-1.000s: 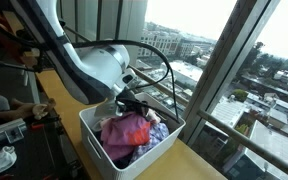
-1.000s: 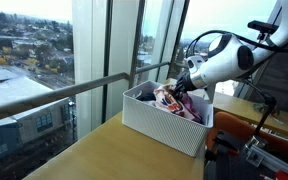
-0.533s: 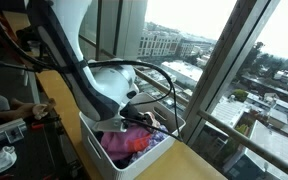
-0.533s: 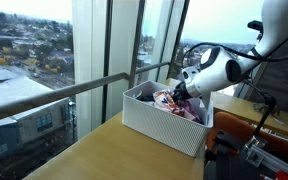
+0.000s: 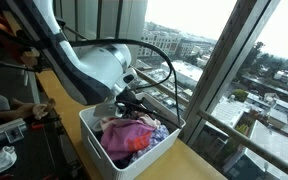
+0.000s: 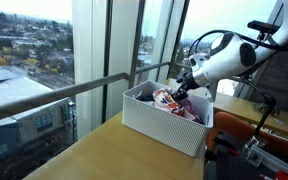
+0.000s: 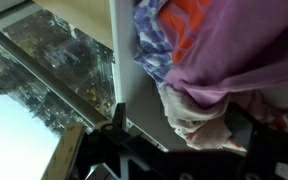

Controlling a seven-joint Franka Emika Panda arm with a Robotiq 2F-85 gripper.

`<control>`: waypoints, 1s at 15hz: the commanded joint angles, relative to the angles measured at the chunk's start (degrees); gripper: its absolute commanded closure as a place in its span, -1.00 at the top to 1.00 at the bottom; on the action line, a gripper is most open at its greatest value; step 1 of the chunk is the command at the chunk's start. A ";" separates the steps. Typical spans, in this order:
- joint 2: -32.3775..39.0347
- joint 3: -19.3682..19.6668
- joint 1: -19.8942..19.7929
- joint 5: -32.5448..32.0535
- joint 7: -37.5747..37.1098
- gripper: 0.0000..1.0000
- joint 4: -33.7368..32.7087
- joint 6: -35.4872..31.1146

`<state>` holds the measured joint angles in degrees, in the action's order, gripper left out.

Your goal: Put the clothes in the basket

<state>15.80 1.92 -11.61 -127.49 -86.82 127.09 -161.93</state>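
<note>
Clothes (image 5: 131, 135) lie in the basket (image 5: 92, 140); the tool (image 5: 134, 104) hangs just above them; whether it is open, I cannot tell.

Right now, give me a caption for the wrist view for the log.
Wrist close-up into the white basket: purple garment beside orange-and-blue patterned cloth, city beyond the glass.

basket (image 5: 97, 146): sitting on the desk (image 5: 192, 162) by the window (image 5: 224, 60)
clothes (image 5: 130, 134): lying heaped inside the basket
gripper (image 5: 134, 104): hovering over the clothes in the basket
</note>
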 commanded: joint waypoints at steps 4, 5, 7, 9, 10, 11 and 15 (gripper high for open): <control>-12.10 0.36 1.20 16.84 14.12 1.00 9.07 -2.36; -13.36 0.11 1.30 18.50 15.63 1.00 9.90 -3.06; -15.24 -0.17 1.59 21.64 18.18 1.00 11.24 -3.68; -15.85 0.14 1.39 23.00 19.78 1.00 11.27 -4.20; -16.14 0.16 1.39 23.52 20.05 1.00 11.23 -3.82; -16.36 0.11 1.39 23.24 19.86 1.00 11.04 -3.57; -15.02 -0.14 1.56 21.34 17.49 1.00 10.21 -2.79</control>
<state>0.78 1.78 -10.05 -106.15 -69.33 137.30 -164.72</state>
